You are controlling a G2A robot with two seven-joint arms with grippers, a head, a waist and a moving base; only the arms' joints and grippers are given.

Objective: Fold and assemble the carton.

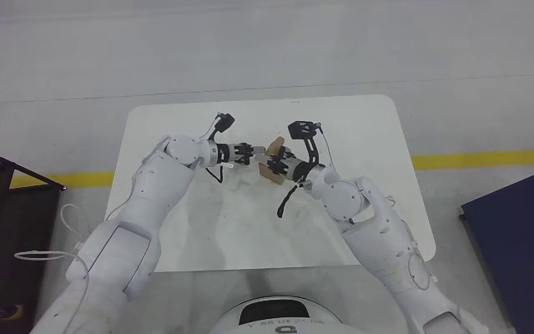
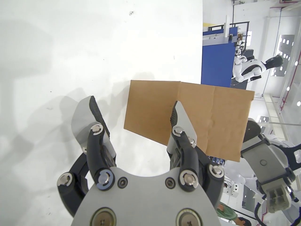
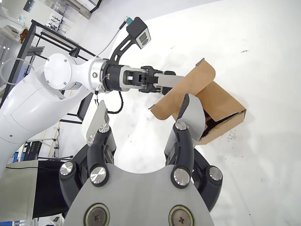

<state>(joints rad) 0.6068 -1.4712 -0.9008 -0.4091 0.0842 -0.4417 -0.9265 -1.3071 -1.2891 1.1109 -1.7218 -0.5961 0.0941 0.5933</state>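
While carton [image 1: 270, 169] sits near middle of table [image 1: 359, 125], you see it half-folded: one flap raised and curled over open-ended body. Left gripper [image 2: 134, 103] spread wide, nothing clamped, one finger [image 2: 182, 121] in front of upright panel. Right gripper [image 3: 144, 101] likewise spread, one finger [image 3: 191, 111] at curled flap, contact unclear, other finger apart from cardboard. You have both grippers meeting carton from opposite sides.

carton [image 3: 223, 102]: inside dark, unclear | left gripper [image 3: 175, 81]: fingertips hidden behind carton flap, right wrist view
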